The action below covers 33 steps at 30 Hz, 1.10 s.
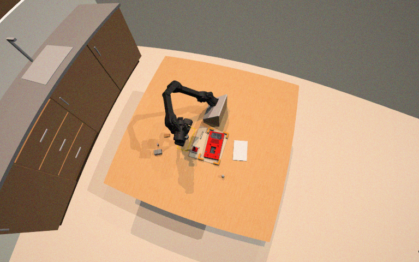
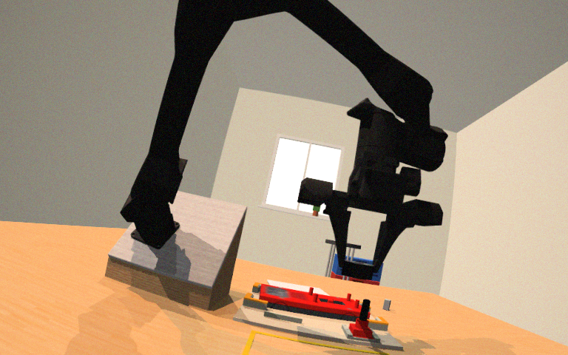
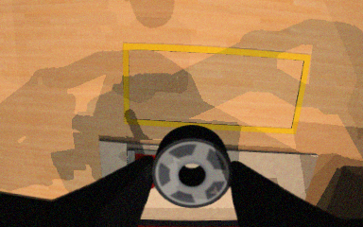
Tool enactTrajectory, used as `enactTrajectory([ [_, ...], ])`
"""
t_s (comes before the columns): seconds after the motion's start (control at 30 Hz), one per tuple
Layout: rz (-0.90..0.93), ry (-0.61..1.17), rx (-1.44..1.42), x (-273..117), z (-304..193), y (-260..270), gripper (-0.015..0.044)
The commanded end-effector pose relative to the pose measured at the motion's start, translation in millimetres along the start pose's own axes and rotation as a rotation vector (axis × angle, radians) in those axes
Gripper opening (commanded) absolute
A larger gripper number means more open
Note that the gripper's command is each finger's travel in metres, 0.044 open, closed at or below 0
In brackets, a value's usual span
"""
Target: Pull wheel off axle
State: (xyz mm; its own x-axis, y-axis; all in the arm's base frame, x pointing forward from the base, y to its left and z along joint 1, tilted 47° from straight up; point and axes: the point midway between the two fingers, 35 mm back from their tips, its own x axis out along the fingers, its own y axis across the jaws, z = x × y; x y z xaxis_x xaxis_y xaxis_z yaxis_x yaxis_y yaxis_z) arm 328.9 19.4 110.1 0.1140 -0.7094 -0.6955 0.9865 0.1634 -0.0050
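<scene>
My gripper is shut on the wheel, a black tyre with a grey spoked hub. The wheel's hub faces up in the wrist view. The upright black axle stands bare on its red foot, with a gap between its top and the wheel above. The marked area, a yellow outline, lies on the table beside the pale board and contains no objects. In the wrist view the wheel hangs near the outline's closer edge; its exact height is hard to tell.
The pale board carries the axle foot and a red chassis with pegs. The arm's wedge-shaped base stands beside it. Small blocks and a white sheet lie on the table.
</scene>
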Motion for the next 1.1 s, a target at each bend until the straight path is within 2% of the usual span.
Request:
enactTrajectory([
  [0.0,-0.001,-0.007,-0.007,0,13,-11,0.0],
  [0.33,-0.002,-0.007,-0.006,1,25,-22,0.0],
  [0.67,-0.001,-0.008,-0.006,21,25,-22,0.0],
  [1.07,0.0,-0.007,-0.005,80,25,-20,0.0],
])
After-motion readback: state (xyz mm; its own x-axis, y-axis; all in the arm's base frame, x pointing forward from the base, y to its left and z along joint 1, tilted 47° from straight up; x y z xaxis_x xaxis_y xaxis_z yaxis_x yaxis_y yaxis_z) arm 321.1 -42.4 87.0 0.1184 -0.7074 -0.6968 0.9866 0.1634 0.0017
